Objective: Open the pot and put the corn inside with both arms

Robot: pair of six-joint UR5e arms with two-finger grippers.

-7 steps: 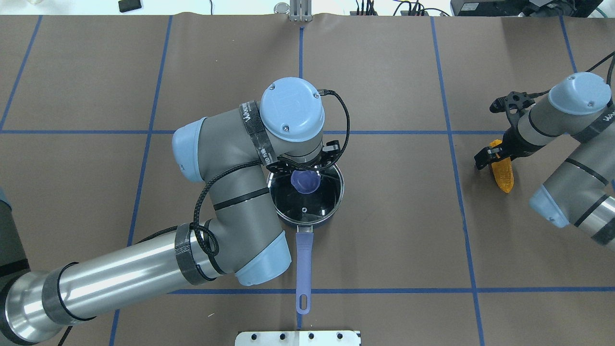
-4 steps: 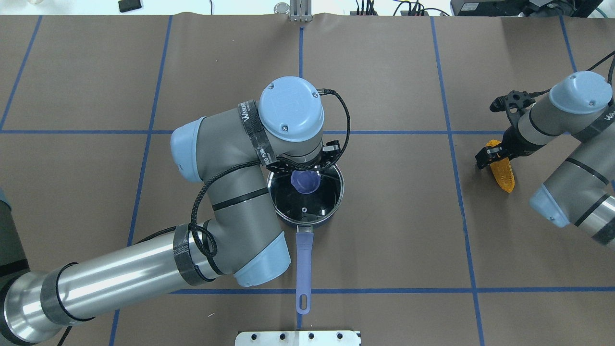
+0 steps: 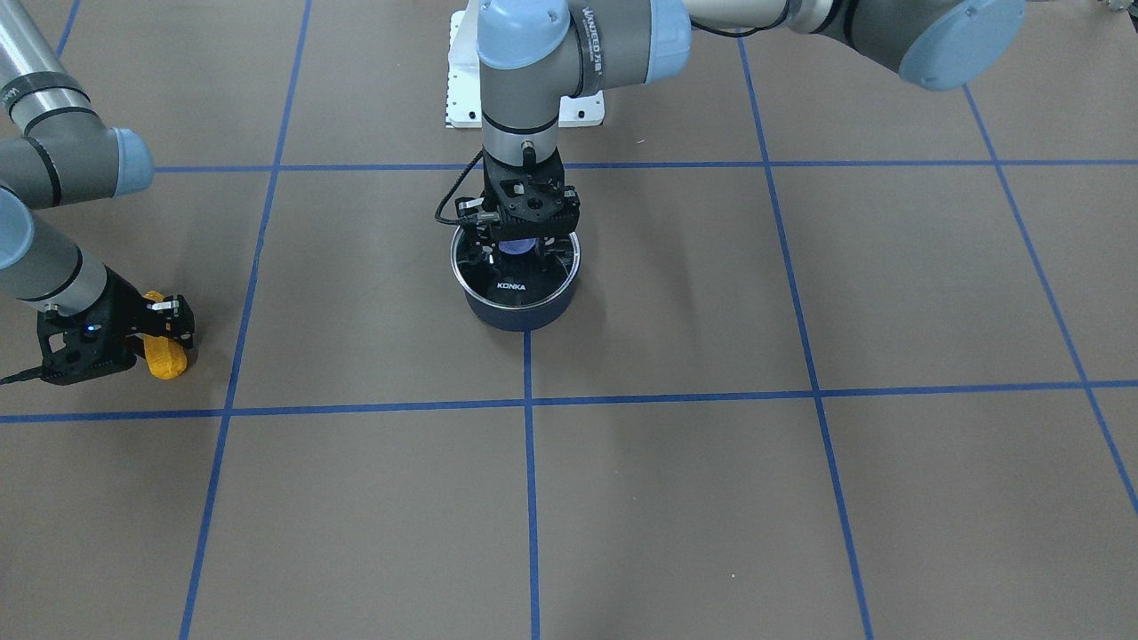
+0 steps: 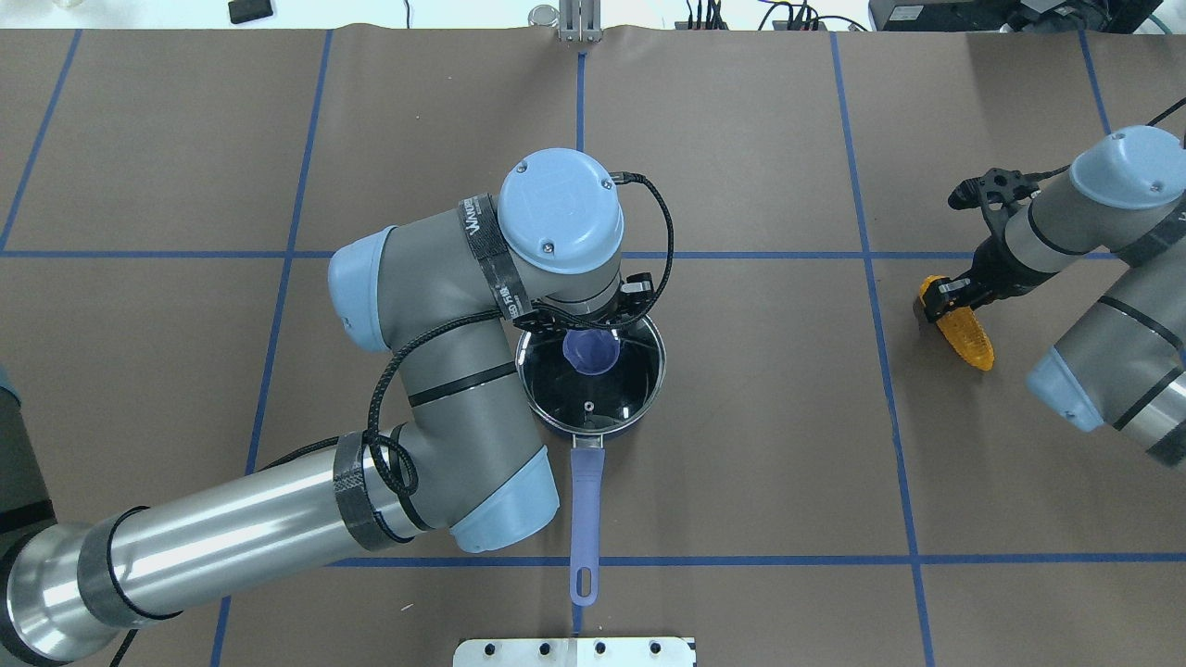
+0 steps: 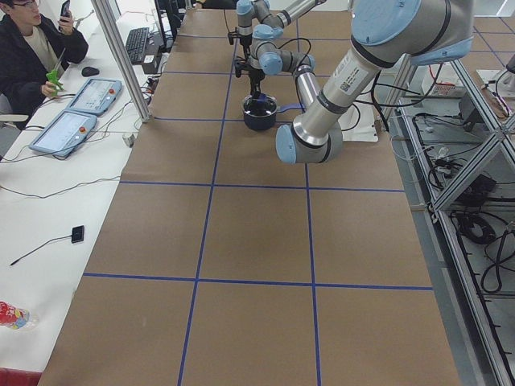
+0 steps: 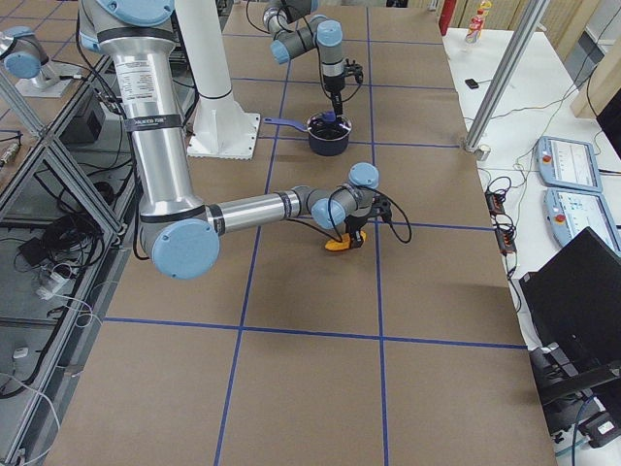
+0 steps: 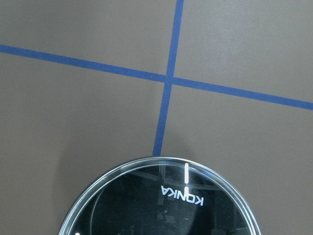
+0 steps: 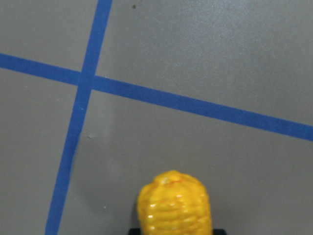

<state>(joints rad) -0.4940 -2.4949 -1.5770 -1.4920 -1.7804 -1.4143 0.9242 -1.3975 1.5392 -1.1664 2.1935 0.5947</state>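
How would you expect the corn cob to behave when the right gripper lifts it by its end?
The corn looks rigid and small, so probably light. Its rounded, tapered body may roll if nudged on the table. The right gripper grips one end, so the free end might pivot downward when lifted.

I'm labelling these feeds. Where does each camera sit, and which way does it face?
Front-facing: across the table, facing the robot; left arm over the pot, right arm at the corn.
Overhead: behind the robot, looking down; both arms.
Exterior left: table's end, left arm near.
Exterior right: opposite end, right arm near.
Left wrist: down on the lid; no fingers show.
Right wrist: down on the corn's tip; robot barely shows.
Shared: front-facing and overhead both show pot and corn.
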